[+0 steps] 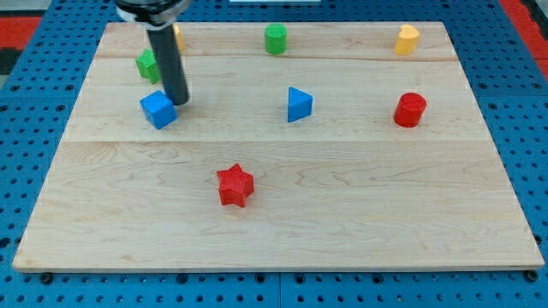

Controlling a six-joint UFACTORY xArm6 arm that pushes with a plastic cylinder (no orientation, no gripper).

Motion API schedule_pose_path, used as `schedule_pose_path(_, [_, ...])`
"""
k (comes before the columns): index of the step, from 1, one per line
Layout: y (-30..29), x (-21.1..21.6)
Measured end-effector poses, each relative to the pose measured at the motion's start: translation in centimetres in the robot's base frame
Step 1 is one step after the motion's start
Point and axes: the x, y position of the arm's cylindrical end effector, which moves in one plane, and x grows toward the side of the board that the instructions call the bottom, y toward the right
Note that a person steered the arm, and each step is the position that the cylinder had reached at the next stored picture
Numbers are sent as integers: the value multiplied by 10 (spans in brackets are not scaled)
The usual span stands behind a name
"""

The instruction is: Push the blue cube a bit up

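Observation:
The blue cube (157,109) sits on the wooden board (274,222) at the view's left, in the upper half. My tip (179,101) rests on the board just right of the cube's upper right corner, touching or nearly touching it. The dark rod rises from there toward the view's top. A green block (146,64) lies just above the cube, partly hidden behind the rod; its shape is unclear.
A yellow block (178,36) peeks out behind the rod at the top left. A green cylinder (275,39) is at top centre, a yellow block (408,38) at top right. A blue triangle (299,104), a red cylinder (410,109) and a red star (235,186) also lie on the board.

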Motion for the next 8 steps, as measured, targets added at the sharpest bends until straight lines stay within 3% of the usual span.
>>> schedule_pose_path(1, [-23,0])
schedule_pose_path(2, [50,2])
schedule_pose_path(3, [65,41])
schedule_pose_path(4, [31,75])
schedule_pose_path(5, [-35,78])
schedule_pose_path(8, [-32,56])
